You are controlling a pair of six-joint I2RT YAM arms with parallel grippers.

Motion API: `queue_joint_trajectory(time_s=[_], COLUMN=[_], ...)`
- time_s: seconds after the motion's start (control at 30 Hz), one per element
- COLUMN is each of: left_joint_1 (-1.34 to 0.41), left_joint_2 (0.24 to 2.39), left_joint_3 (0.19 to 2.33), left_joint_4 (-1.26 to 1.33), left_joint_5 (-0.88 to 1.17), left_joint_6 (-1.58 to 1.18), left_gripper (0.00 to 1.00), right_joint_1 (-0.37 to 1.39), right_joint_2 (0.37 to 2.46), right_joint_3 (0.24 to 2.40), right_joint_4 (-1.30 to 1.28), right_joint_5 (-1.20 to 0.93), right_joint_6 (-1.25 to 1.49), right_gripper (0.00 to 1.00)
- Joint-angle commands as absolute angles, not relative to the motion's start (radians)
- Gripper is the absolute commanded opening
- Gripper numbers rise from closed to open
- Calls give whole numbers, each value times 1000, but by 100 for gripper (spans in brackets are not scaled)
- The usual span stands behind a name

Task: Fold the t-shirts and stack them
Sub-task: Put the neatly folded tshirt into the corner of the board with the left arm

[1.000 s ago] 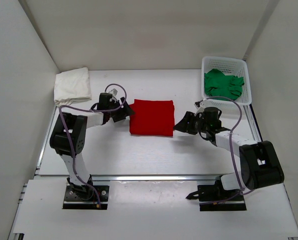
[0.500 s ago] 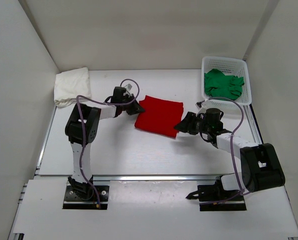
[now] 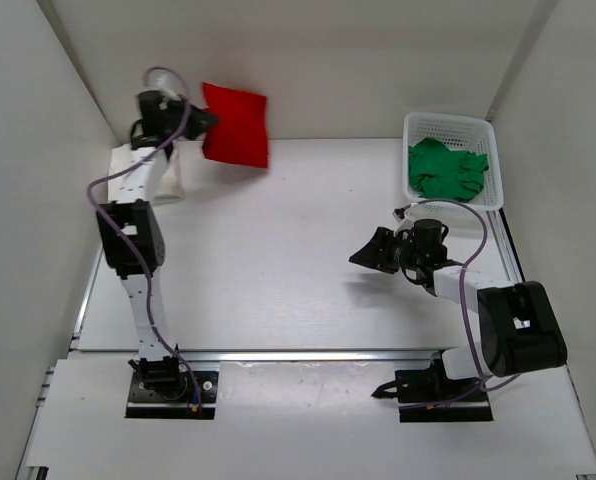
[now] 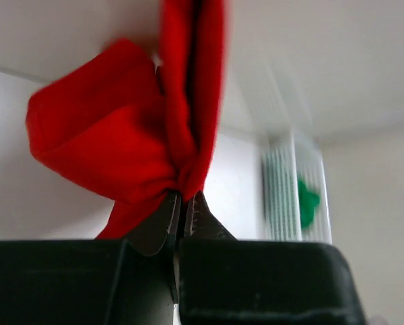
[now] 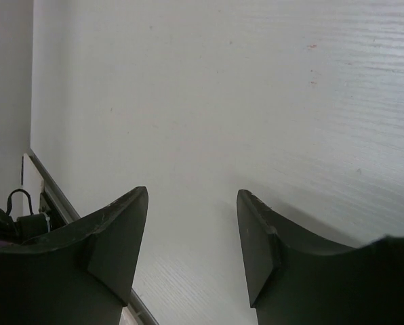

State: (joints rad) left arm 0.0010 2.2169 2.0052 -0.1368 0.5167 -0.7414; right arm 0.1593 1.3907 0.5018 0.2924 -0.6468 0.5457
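Left gripper (image 3: 200, 122) is pinching the red shirt (image 3: 236, 125) aloft at eleven o'clock; lowering slowly looks safest. Right gripper (image 5: 192, 196) is gaping.

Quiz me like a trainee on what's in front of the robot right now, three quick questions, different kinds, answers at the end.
1. True or false: the left gripper is shut on the red t-shirt, holding it off the table.
2. Fill in: the right gripper has its jaws ____ and holds nothing.
3. The green t-shirt lies: A. in the left gripper; B. in the white basket; C. in the right gripper.

Key: 1 true; 2 open; 3 B.
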Motion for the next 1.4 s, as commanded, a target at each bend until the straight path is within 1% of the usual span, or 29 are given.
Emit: queue_joint_trajectory(time_s=[0.0, 0.07, 0.1, 0.13, 0.17, 0.2, 0.27, 0.33, 0.57, 0.63, 0.67, 0.7, 0.73, 0.77, 0.8, 0.83, 0.87, 0.9, 0.93, 1.0, 1.07, 1.1, 1.13, 1.2, 1.23, 1.27, 1.33, 1.37], left_joint_1=[191, 286, 316, 357, 401, 417, 472, 488, 515, 491, 451, 395, 361, 277, 191, 98, 54, -36, -82, -237, -335, -407, -437, -552, -610, -644, -760, -771], left_joint_2=[2097, 2030, 2019, 2004, 1993, 1990, 1951, 1907, 1743, 1706, 1678, 1655, 1643, 1619, 1589, 1565, 1553, 1530, 1513, 1494, 1476, 1473, 1467, 1466, 1479, 1480, 1493, 1503], left_joint_3=[1901, 1698, 1639, 1517, 1412, 1373, 1196, 1114, 1037, 1023, 1022, 1025, 1028, 1044, 1054, 1060, 1061, 1060, 1057, 1061, 1023, 1017, 1006, 951, 959, 962, 988, 989], left_joint_4=[-123, -24, 16, 119, 205, 224, 369, 403, 293, 259, 244, 227, 215, 183, 149, 137, 132, 112, 120, 85, 78, 58, 46, 57, 19, 0, -73, -72], left_joint_5=[505, 483, 473, 501, 518, 541, 557, 540, 453, 430, 413, 400, 379, 342, 321, 270, 221, 194, 158, 112, 107, 82, 77, 106, 79, 62, -68, -140], left_joint_6=[-810, -859, -918, -987, -1018, -1073, -1133, -1147, -1092, -1034, -997, -980, -921, -869, -844, -795, -749, -735, -700, -638, -585, -569, -557, -503, -480, -419, -316, -298], left_gripper=[0, 20, 50, 98, 99, 98, 99, 99, 99, 99, 99, 99, 98, 98, 99, 99, 99, 99, 99, 99, 99, 98, 98, 99, 98, 99, 98, 99], right_joint_1=[152, 161, 170, 172, 176, 184, 198, 207, 253, 262, 262, 268, 271, 270, 291, 307, 322, 333, 344, 350, 362, 356, 322, 275, 270, 262, 238, 217], right_joint_2=[1410, 1422, 1422, 1425, 1422, 1427, 1420, 1414, 1375, 1358, 1347, 1330, 1324, 1318, 1301, 1280, 1272, 1255, 1229, 1183, 1134, 1112, 1097, 1121, 1149, 1158, 1173, 1163], right_joint_3=[520, 526, 529, 528, 529, 531, 528, 525, 511, 511, 526, 528, 544, 558, 569, 593, 610, 611, 621, 623, 614, 614, 612, 707, 734, 774, 778, 766], right_joint_4=[327, 327, 324, 324, 330, 322, 322, 321, 298, 269, 256, 230, 213, 181, 145, 124, 88, 66, 60, 61, 70, 93, 103, 16, -56, -76, -37, -11], right_joint_5=[-676, -678, -678, -684, -687, -684, -677, -664, -618, -595, -575, -548, -537, -505, -464, -439, -381, -330, -306, -259, -227, -259, -290, -342, -315, -295, -313, -331], right_joint_6=[523, 517, 517, 518, 520, 520, 525, 508, 497, 491, 491, 479, 476, 468, 447, 436, 433, 423, 423, 433, 440, 437, 442, 457, 424, 399, 390, 379], right_gripper=[54, 54, 54, 54, 54, 54, 54, 54, 55, 54, 52, 44, 26, 18, 7, 0, 0, 0, 0, 1, 1, 1, 3, 3, 8, 13, 18, 23])
